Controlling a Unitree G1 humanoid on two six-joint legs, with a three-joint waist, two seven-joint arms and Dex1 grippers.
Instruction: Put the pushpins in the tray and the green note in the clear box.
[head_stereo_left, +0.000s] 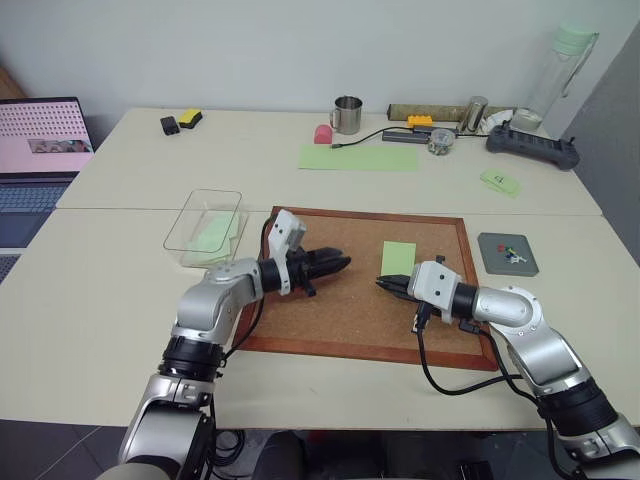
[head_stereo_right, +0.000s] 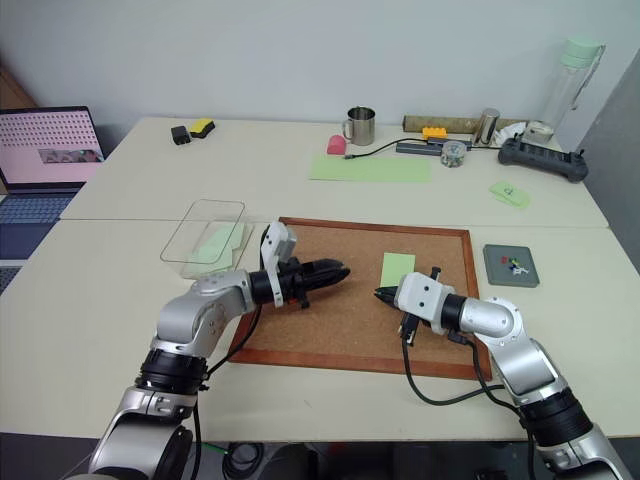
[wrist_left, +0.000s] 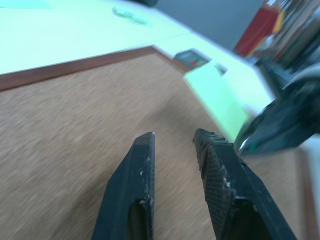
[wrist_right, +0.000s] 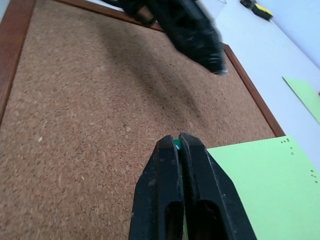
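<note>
I see my left end effector (head_stereo_left: 340, 265) slightly spread over bare corkboard (head_stereo_left: 330, 315); right end effector (wrist_right: 179, 142) pinching a green pin (wrist_right: 176, 145) at the green note's (head_stereo_left: 398, 258) edge, tray (head_stereo_left: 507, 254) on the desk (head_stereo_left: 120, 300) beyond the frame, clear box (head_stereo_left: 205, 226) left.

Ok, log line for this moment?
left gripper open above corkboard | right gripper shut by note corner | note lifted off corkboard, not in box | pins in tray
</note>
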